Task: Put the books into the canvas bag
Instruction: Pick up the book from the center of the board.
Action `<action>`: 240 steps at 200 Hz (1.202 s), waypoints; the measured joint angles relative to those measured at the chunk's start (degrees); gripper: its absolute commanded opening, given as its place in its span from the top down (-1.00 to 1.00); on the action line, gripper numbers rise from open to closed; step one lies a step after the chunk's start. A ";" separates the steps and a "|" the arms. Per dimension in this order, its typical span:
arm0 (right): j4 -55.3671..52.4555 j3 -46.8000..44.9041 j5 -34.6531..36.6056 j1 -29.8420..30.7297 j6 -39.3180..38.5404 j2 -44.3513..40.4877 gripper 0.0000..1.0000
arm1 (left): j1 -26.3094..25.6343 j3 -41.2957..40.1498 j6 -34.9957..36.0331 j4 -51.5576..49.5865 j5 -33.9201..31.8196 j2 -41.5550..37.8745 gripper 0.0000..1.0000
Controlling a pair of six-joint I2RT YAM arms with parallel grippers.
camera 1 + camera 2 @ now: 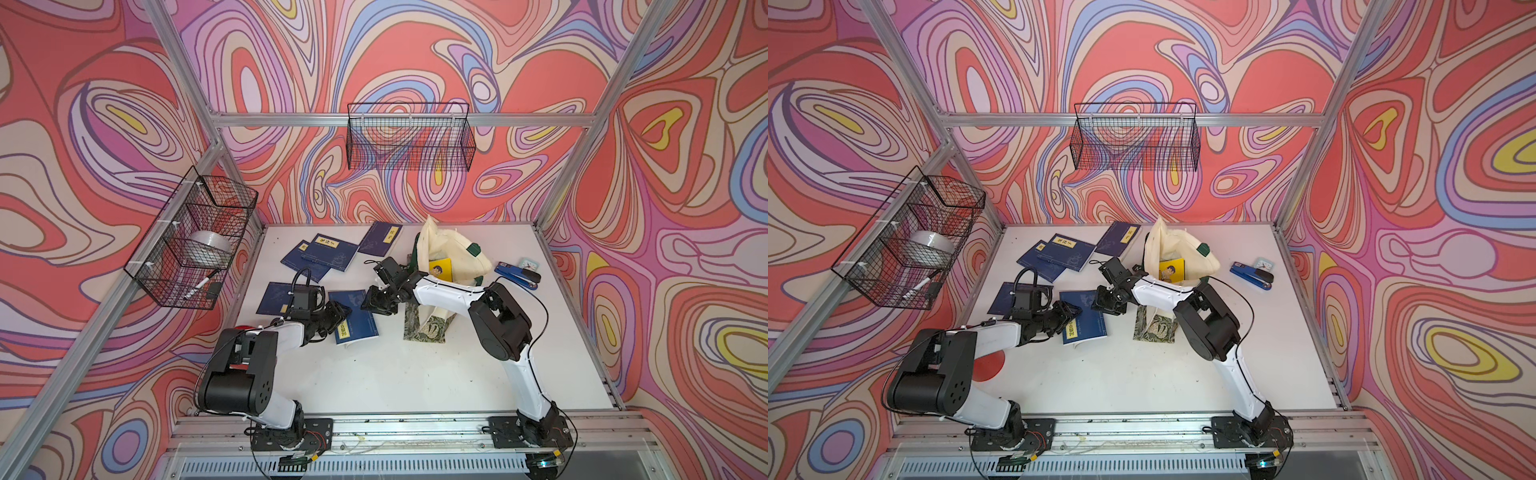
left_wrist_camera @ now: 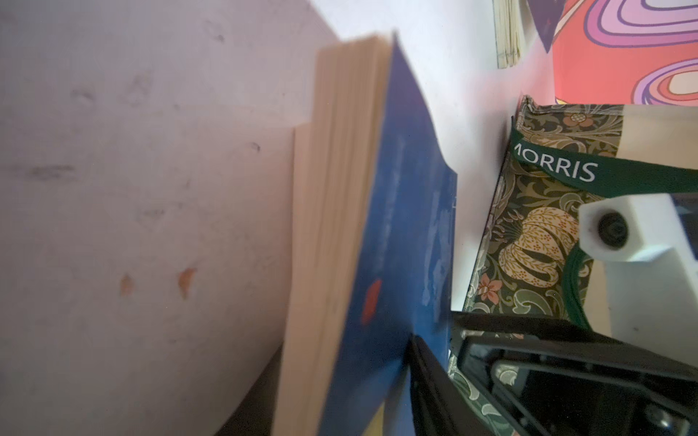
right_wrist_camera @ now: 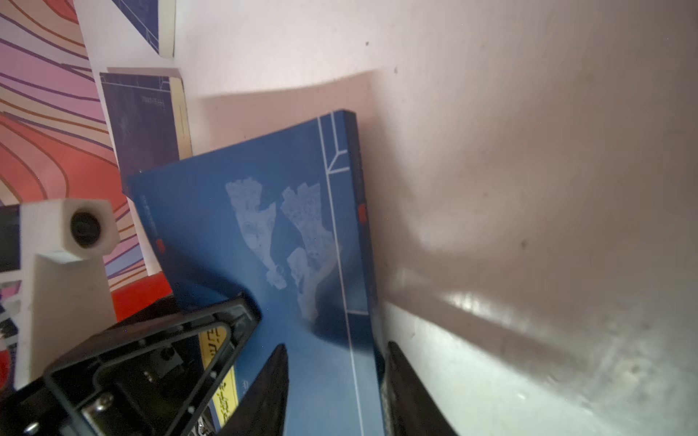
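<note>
**While two grippers are sharing one book**

As the pick-up step is underway, the left gripper (image 1: 340, 314) and right gripper (image 3: 336, 349) are both reaching around the thin navy blue paperback (image 1: 356, 322) with fingers partly closed, tilting it off the scuffed white tabletop (image 1: 374, 374). The left's lower finger is hiding under fanning cream pages. Just to their right, the limp cream canvas tote bag (image 1: 436, 245) is slumping, already holding a glossy yellow cartoon book (image 1: 440, 268). Next, one gripper is probably needing to grip and then let go, the other steering the flexing book spine-first into that slack mouth.
</note>
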 measured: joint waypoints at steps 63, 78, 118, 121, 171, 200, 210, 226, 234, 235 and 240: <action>8.41 -2.34 -4.26 1.92 3.50 -2.86 0.08 | 0.13 -3.39 -1.86 2.45 5.99 -2.73 0.85; 7.82 -0.92 -4.24 2.71 2.67 -4.94 0.06 | 0.15 -3.82 -2.29 1.77 6.40 -4.37 0.93; 1.53 3.50 0.55 2.29 -1.88 -9.79 0.01 | 0.22 -3.93 -2.73 -1.88 6.71 -11.08 1.00; 0.94 3.74 1.01 2.27 -2.23 -10.10 0.00 | 0.26 -3.85 -2.73 -2.23 6.78 -11.61 1.00; -7.10 4.94 6.25 0.61 -8.15 -18.05 -0.08 | 1.25 5.88 -1.01 -9.92 9.99 -21.24 1.00; -6.23 3.54 4.81 -1.86 -9.25 -25.22 -0.10 | 1.33 14.75 0.46 -11.41 12.57 -27.06 1.00; -4.94 2.49 3.32 -2.89 -9.20 -28.09 -0.11 | 1.33 17.33 0.66 -11.32 13.62 -28.28 1.00; -1.79 1.51 -0.35 -4.17 -8.83 -31.36 -0.11 | 1.33 20.24 0.20 -10.03 15.74 -29.14 1.00; 0.02 1.38 -2.51 -4.39 -8.55 -32.17 -0.11 | 1.33 20.85 -0.66 -8.79 16.79 -29.14 1.00; 0.20 1.38 -2.75 -4.39 -8.55 -32.22 -0.11 | 1.33 20.90 -0.76 -8.61 16.90 -29.11 1.00; 1.49 1.38 -4.39 -4.39 -8.24 -32.46 -0.11 | 1.33 20.98 -1.60 -7.50 17.62 -28.98 1.00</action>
